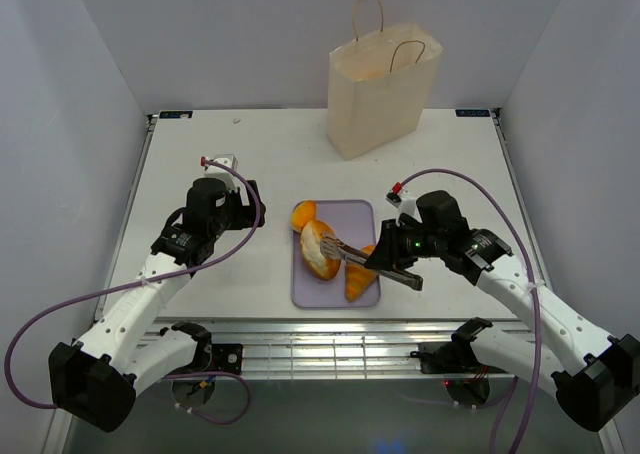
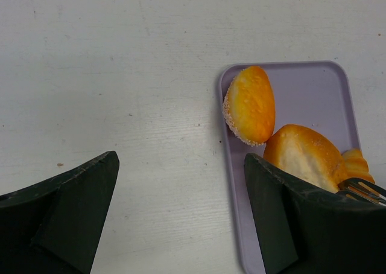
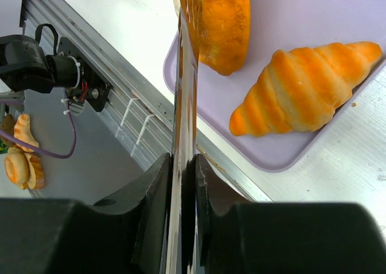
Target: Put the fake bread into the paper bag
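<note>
Three fake breads lie on a lilac tray [image 1: 362, 217]: a sesame-edged bun [image 1: 303, 215] [image 2: 250, 105], an oval roll [image 1: 318, 251] [image 2: 304, 156] [image 3: 223, 20] and a croissant [image 1: 360, 274] [image 3: 304, 87]. My right gripper [image 1: 385, 259] [image 3: 184, 159] is shut on metal tongs [image 1: 350, 250] [image 3: 184, 75]. The tongs' blades reach left and touch the oval roll. My left gripper [image 1: 252, 209] [image 2: 181, 159] is open over bare table just left of the tray, holding nothing. The paper bag [image 1: 383, 89] stands upright and open at the table's far side.
The tray [image 2: 313, 93] [image 3: 301, 14] lies close to the table's front metal rail [image 3: 139, 123]. Below the table edge, the tray's toy breads [image 3: 21, 156] show as a reflection. White walls enclose the table on three sides.
</note>
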